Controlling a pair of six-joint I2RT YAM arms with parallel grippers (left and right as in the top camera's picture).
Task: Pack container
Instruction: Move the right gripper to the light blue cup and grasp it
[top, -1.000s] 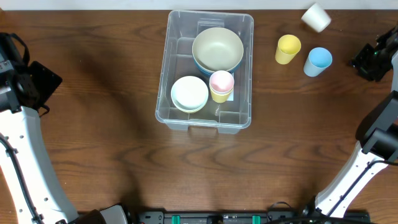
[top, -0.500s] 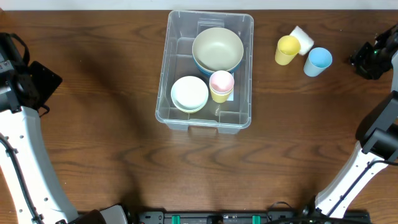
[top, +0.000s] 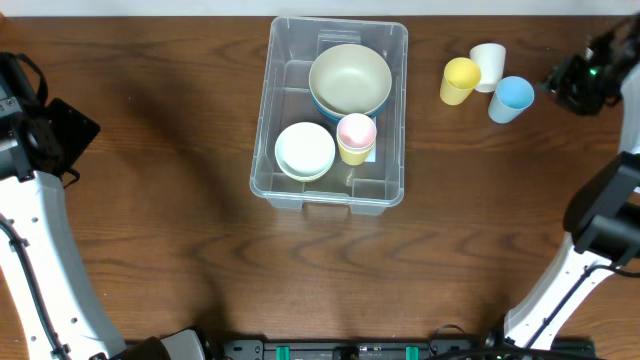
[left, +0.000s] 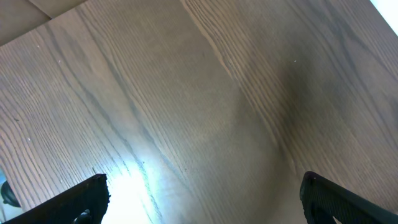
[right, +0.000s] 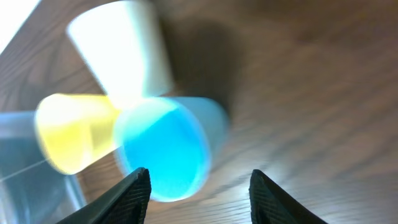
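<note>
The container (top: 264, 150), a clear rectangular bin, stands at the table's middle back. Inside it are a cream bowl (top: 350, 78) nested in a blue one, a stack of white bowls (top: 305, 150) and a pink cup (top: 356, 130) in a yellow one. Right of the bin stand a yellow cup (top: 461, 80), a white cup (top: 488, 65) and a blue cup (top: 511, 98). My right gripper (top: 566, 88) is open just right of the blue cup (right: 165, 152), nothing between its fingers (right: 129, 198). At the far left my left gripper (left: 208, 205) hangs open over bare wood.
In the right wrist view the yellow cup (right: 71, 134) and white cup (right: 121, 53) sit behind the blue one, with the bin's wall (right: 25, 183) at the left edge. The table's far edge runs close behind the bin and cups.
The white cup came down from the back right edge and now stands upright beside the yellow cup. My right gripper moved left toward the cups and its jaws widened. The left arm stayed still.
</note>
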